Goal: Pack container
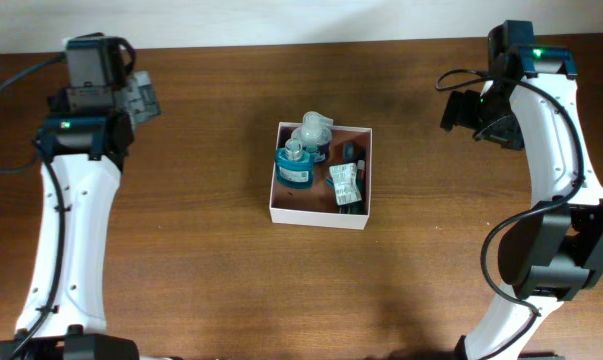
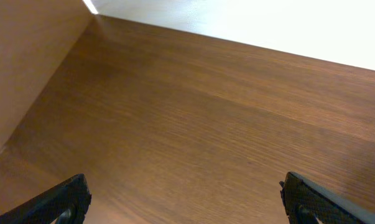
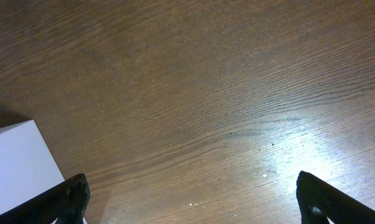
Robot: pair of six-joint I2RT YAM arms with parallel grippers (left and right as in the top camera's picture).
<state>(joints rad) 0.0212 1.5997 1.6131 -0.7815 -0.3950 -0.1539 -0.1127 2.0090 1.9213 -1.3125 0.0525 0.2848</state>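
Note:
The container [image 1: 317, 217], a square shallow box with white walls and a pinkish-brown inside, sits in the middle of the table. Inside it stand a teal bottle [image 1: 296, 166] and a pale pump bottle [image 1: 314, 127], with a sachet [image 1: 343, 184] and small dark items on the right side. My left gripper [image 1: 139, 100] is at the far left back, well away from the box. In its wrist view the left gripper [image 2: 186, 200] is open over bare wood. My right gripper [image 1: 468, 112] is at the right back. In its wrist view the right gripper [image 3: 190, 200] is open, holding nothing.
The brown wooden table [image 1: 191, 250] surrounds the box on every side. A white flat-sided corner [image 3: 18, 163], probably the box's wall, shows at the lower left of the right wrist view. A pale strip [image 2: 249, 18] runs beyond the table's back edge.

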